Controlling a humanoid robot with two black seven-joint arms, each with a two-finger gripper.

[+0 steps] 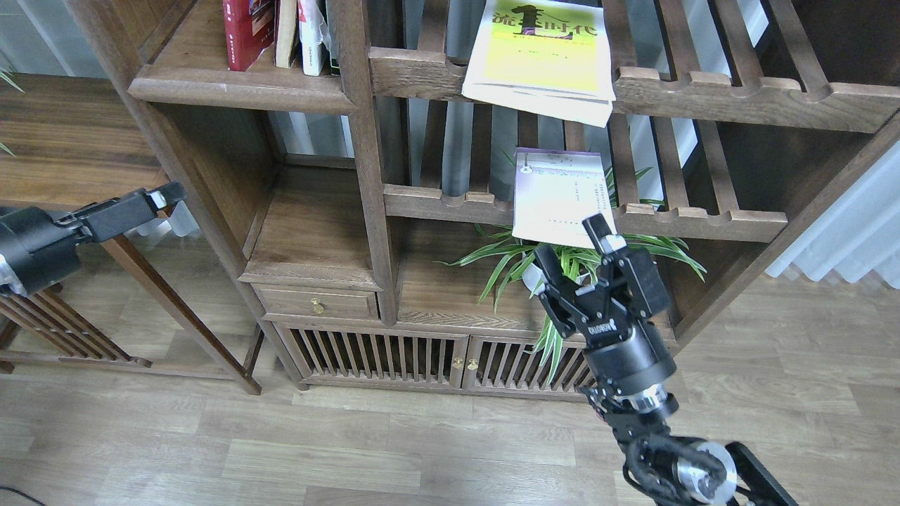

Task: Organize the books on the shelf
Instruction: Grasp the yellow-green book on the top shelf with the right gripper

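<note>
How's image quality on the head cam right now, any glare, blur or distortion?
Head view: mostly sharp; the yellow-green book title is legible, but the lavender book cover is washed out and its small print unreadable. Bright backlight blows out the curtain at right. Shelf rails bow slightly toward the edges, wide-angle distortion. The right gripper is slightly blurred by motion; the left gripper is dark.

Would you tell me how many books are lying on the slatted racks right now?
2: a yellow-green book on the upper rack, and a pale lavender book on the lower rack, both overhanging the front rail.
</note>
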